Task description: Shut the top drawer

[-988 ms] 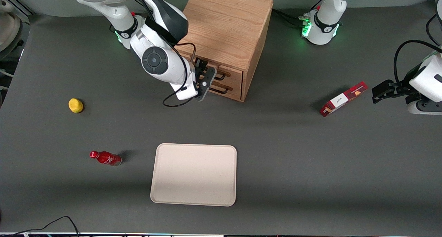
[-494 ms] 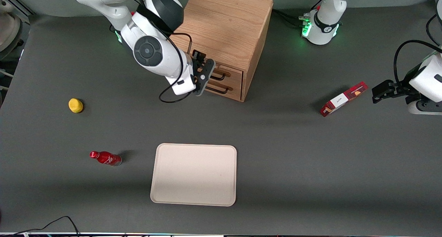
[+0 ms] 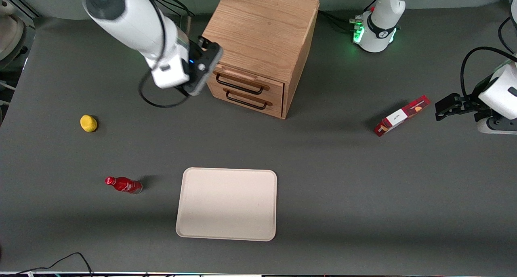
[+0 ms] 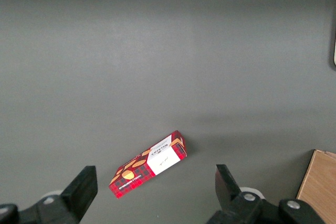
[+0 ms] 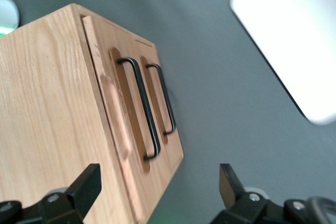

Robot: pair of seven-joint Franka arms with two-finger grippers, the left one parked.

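Noting the top drawer [image 3: 242, 82] sits flush in the oak cabinet [image 3: 262, 30]; we judge it rigid, best pushed beside its black handle [image 5: 140, 106]; gripper [image 3: 202, 69] spread, empty, alongside

The top drawer [image 3: 241, 80], light oak with a black wire handle, sits pushed in flush above the lower drawer; my tool [image 3: 200, 72] hangs at its nine o'clock.

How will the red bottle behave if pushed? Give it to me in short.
The red bottle stands upright, so a push near its top would probably tip it. It looks small and glossy, so likely light and slippery to grip. The gripper, open, hovers beside the oak cabinet, well away from the bottle.
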